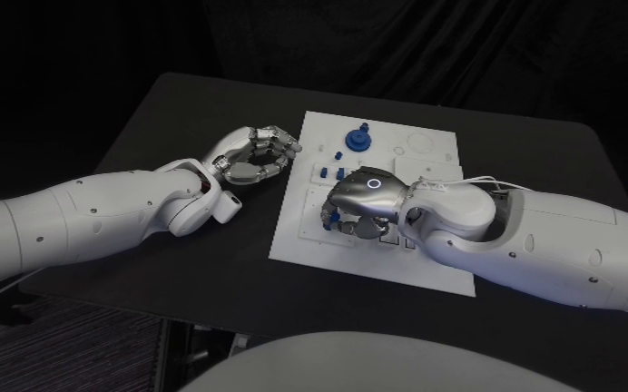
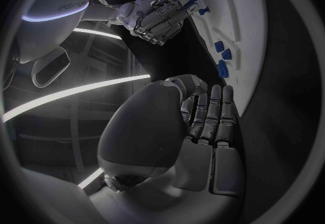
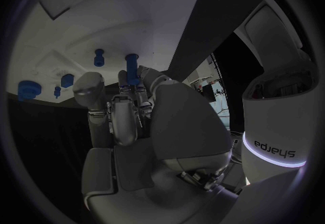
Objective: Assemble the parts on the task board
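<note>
Blue part (image 3: 132, 66) — in right hand (image 1: 356, 206)

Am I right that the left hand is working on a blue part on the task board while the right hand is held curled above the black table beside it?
Not quite: the hands are swapped. In the head view the right hand works on a blue part on the task board, while the left hand is held curled above the black table beside it.
</note>
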